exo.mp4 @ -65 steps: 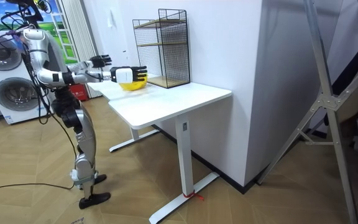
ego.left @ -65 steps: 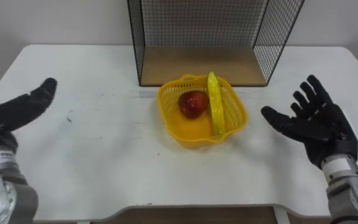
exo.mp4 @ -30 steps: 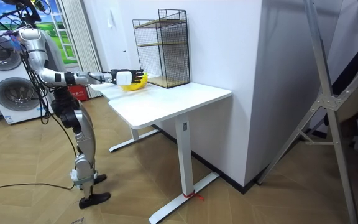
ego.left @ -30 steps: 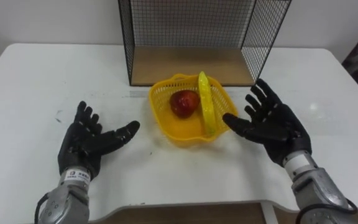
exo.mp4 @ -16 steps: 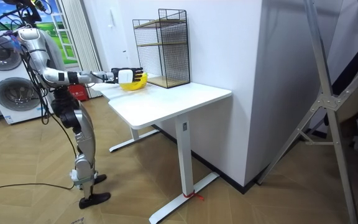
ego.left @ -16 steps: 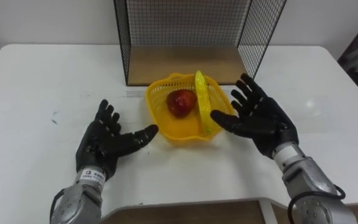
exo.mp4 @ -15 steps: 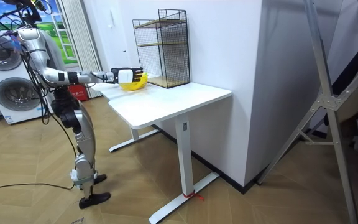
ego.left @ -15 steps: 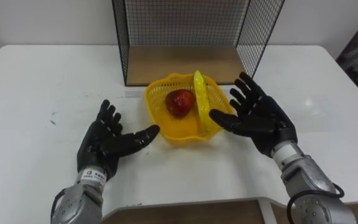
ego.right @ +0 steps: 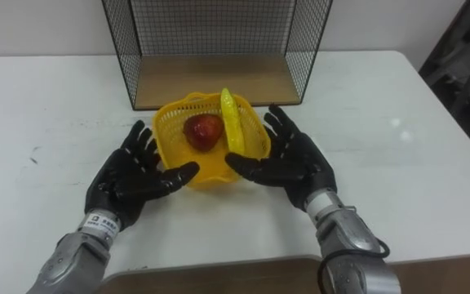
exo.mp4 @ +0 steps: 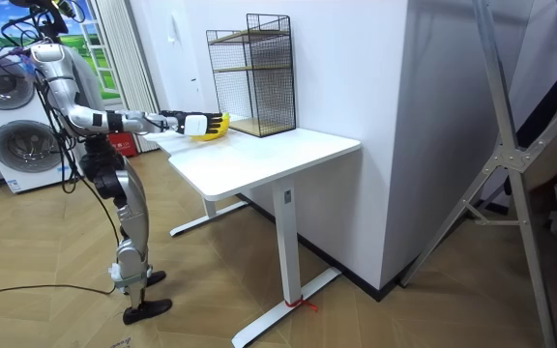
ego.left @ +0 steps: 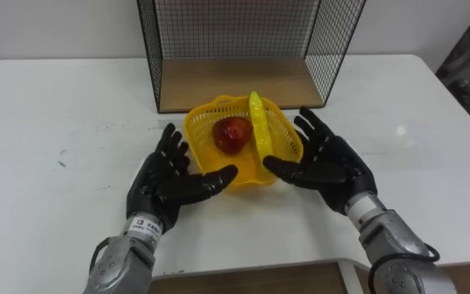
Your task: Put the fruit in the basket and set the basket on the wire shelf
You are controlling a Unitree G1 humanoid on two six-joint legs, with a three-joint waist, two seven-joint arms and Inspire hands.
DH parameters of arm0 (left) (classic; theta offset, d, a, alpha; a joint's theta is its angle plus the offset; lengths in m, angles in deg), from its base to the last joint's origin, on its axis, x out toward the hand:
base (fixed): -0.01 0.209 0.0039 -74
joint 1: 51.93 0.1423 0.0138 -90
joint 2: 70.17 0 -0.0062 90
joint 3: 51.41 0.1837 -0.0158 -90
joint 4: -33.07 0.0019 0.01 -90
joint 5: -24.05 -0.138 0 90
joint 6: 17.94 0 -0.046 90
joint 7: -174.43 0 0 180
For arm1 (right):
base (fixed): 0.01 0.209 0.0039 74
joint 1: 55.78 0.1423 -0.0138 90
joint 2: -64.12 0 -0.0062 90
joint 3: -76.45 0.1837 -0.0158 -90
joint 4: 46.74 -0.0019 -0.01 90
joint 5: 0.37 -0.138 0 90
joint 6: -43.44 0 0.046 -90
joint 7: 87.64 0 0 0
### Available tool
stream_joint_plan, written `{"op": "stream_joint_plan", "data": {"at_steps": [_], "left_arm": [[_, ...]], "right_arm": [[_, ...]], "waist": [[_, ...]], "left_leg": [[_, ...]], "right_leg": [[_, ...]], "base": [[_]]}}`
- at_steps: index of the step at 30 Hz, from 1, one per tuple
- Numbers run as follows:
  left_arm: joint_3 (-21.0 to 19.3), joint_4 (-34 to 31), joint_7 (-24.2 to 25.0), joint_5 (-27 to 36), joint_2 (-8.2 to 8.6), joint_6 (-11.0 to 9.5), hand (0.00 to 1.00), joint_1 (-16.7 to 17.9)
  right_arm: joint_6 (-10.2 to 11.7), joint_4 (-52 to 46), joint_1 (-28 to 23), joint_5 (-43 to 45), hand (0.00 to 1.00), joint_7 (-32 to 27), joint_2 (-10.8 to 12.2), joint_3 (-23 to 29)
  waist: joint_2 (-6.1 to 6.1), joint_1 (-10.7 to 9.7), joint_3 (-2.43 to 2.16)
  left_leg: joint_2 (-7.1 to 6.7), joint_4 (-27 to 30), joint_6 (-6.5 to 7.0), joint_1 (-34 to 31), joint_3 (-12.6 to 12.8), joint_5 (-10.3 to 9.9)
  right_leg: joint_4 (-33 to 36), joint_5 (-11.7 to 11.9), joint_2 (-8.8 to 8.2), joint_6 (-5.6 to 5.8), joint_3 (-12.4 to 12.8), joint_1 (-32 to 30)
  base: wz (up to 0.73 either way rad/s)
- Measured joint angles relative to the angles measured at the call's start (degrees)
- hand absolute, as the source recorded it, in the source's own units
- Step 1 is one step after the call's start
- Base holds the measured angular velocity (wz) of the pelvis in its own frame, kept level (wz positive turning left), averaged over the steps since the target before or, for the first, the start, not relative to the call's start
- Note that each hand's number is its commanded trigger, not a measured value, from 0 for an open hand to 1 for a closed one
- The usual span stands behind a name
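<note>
Hands flank the basket (ego.left: 250,170) on both sides, a placing that suits a two-handed lift. The left hand (ego.left: 168,184) comes up from the lower left of the frame and the right hand (ego.left: 330,169) from the lower right. Both turn their palms inward toward the basket, fingers straight and spread, thumbs reaching toward its front wall. Neither has closed on anything. The left thumb tip lies at or just beside the lower-left wall, though I cannot tell if it touches, and the right palm sits just beside the right rim. The basket stands on the white table (ego.left: 55,106) at the centre of the frame, directly in front of the wire shelf (ego.left: 243,33) at upper middle. The shelf's open front and wooden floor (ego.left: 235,82) face the basket, so the carry looks short. The basket itself is bright yellow plastic with lattice walls and a wavy rim — shallow, light-looking, and likely to flex if squeezed hard. Inside lie a red apple (ego.left: 232,135) left of centre and a long yellow banana (ego.left: 259,135) running front to back beside it, its far tip rising above the rim — the fruit step appears done, and the move to the shelf is not yet begun.
</note>
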Motion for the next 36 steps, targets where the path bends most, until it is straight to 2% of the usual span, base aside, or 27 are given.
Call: {"op": "stream_joint_plan", "data": {"at_steps": [12,21,25,31,36], "left_arm": [[0.72,-0.02,0.60,-0.58,-0.65,0.01,0.00,0.01],[0.74,-0.02,0.60,-2.39,-0.50,0.20,0.00,0.01],[0.72,-0.07,0.60,-2.42,-0.51,0.03,0.00,0.01],[0.58,-0.07,0.58,-2.34,-0.43,-0.80,0.00,0.00],[0.58,-0.06,0.57,-2.36,-0.09,-1.22,0.00,-0.42]], "right_arm": [[0.25,0.80,0.00,0.03,0.00,-0.17,-0.13,-0.87],[0.29,1.49,0.00,2.15,0.00,-0.20,-0.03,-1.48],[1.21,1.44,0.00,4.43,0.00,-0.22,0.33,-1.50],[1.53,-1.95,-0.01,4.75,0.00,-2.39,2.14,-1.53],[3.54,-3.03,-0.01,4.64,0.00,-4.56,2.49,-2.22]], "waist": [[-0.08,-0.04,0.05],[-0.01,-0.19,0.14],[0.02,-0.28,0.14],[0.39,-0.86,0.08],[0.59,-1.25,0.16]], "left_leg": [[0.02,0.37,0.00,-0.38,0.52,0.00],[0.07,0.08,0.00,-0.52,0.72,-0.01],[0.06,-0.07,0.00,-0.51,0.86,-0.01],[0.08,0.03,0.03,-1.13,1.07,0.02],[0.05,0.34,0.03,-1.07,1.12,0.02]], "right_leg": [[0.11,0.00,0.02,0.00,0.49,-0.20],[0.36,0.04,0.10,0.04,0.96,-0.69],[0.36,0.04,0.12,0.04,1.20,-0.79],[0.85,0.04,0.11,0.04,1.47,-2.02],[0.82,0.04,0.08,0.04,1.58,-1.88]], "base": [[-0.02],[0.00],[0.00],[-0.02],[0.00]]}}
